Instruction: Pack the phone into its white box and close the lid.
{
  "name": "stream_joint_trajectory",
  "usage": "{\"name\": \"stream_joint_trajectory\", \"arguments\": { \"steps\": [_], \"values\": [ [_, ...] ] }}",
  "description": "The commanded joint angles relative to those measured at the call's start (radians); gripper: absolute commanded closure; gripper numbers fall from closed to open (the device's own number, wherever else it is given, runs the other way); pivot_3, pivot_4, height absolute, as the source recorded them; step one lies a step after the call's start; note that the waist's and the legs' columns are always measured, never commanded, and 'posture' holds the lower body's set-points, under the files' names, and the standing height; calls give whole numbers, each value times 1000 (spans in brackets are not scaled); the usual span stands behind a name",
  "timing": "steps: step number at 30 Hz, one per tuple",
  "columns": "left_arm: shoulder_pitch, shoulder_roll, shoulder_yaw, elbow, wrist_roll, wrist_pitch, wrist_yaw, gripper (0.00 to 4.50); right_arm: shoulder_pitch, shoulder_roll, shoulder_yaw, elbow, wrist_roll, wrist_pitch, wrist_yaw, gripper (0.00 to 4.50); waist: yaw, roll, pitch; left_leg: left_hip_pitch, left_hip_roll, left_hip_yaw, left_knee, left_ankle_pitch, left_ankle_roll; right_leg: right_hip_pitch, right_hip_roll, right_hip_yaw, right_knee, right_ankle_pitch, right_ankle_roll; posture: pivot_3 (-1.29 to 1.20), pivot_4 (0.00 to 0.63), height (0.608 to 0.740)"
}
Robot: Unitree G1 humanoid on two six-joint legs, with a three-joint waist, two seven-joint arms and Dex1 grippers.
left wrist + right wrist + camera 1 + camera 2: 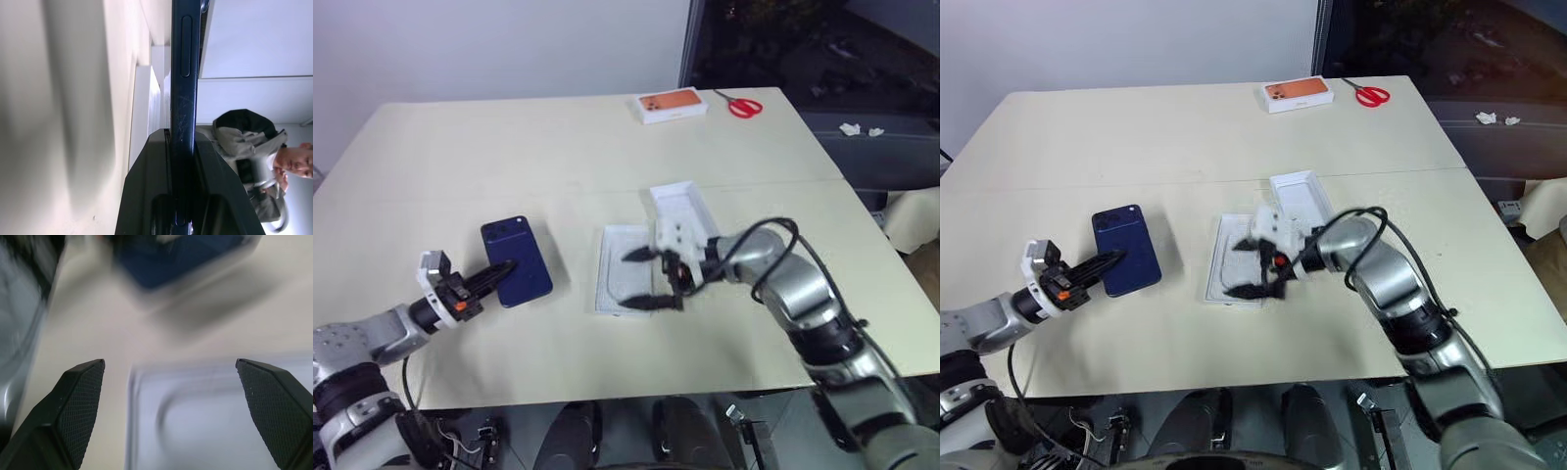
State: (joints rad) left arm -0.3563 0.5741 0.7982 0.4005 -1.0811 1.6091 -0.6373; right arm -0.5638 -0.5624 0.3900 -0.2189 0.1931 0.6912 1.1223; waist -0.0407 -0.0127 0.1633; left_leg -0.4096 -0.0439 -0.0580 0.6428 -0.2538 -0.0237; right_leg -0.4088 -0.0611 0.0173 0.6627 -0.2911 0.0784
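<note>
Our left pincer [499, 269] is clamped on the phone [517, 260], holding it above the bench [509, 147] on our left. Our right pincer [644, 279] stands wide apart over the open white box [619, 284], with the white lid [683, 211] just beyond it.

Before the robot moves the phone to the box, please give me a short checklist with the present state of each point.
1. Left gripper shut on the phone: ok; the left wrist view shows both fingers clamped on its edge.
2. Phone lifted off the table: cannot tell.
3. Right gripper open and holding nothing: ok.
4. White box free of things inside: ok, its inside looks bare.
5. Way to the box free: not ok; the right gripper is over the box.
6. Lid within sight: ok.
</note>
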Motion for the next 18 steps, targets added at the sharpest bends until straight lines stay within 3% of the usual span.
{"name": "stream_joint_trajectory", "arguments": {
  "steps": [1, 8, 11, 13, 18],
  "values": [
    [-8, 41, 2, -4, -57, 5, -56, 4178, 8, 5, 46, -53, -27, -38, -19, 22, -1, 0, 0, 0, 0, 0, 0, 0, 0, 0, 0, 0, 0, 0, 0, 0, 150, 740],
    [-11, 63, -15, 0, -36, -6, -79, 4178, 23, 39, 120, 13, -95, -106, -70, 22, 5, -2, 1, 0, 0, 0, 0, 0, 0, 0, 0, 0, 0, 0, 0, 0, 150, 740],
    [-4, 60, -19, -9, -37, -7, -76, 4178, 25, 27, 141, 29, -122, -132, -66, 851, 8, -3, 2, 0, 0, 0, 0, 0, 0, 0, 0, 0, 0, 0, 0, 0, 150, 740],
    [0, 60, -20, -13, -40, -4, -76, 4178, 31, 20, 149, 37, -139, -153, -63, 1824, 10, -3, 2, 0, 0, 0, 0, 0, 0, 0, 0, 0, 0, 0, 0, 0, 150, 740],
    [4, 60, -22, -16, -41, -4, -76, 4178, 30, 24, 148, 56, -160, -176, -60, 1824, 21, -3, 2, 0, 0, 0, 0, 0, 0, 0, 0, 0, -1, 0, 0, 0, 150, 740]
  ]
}}
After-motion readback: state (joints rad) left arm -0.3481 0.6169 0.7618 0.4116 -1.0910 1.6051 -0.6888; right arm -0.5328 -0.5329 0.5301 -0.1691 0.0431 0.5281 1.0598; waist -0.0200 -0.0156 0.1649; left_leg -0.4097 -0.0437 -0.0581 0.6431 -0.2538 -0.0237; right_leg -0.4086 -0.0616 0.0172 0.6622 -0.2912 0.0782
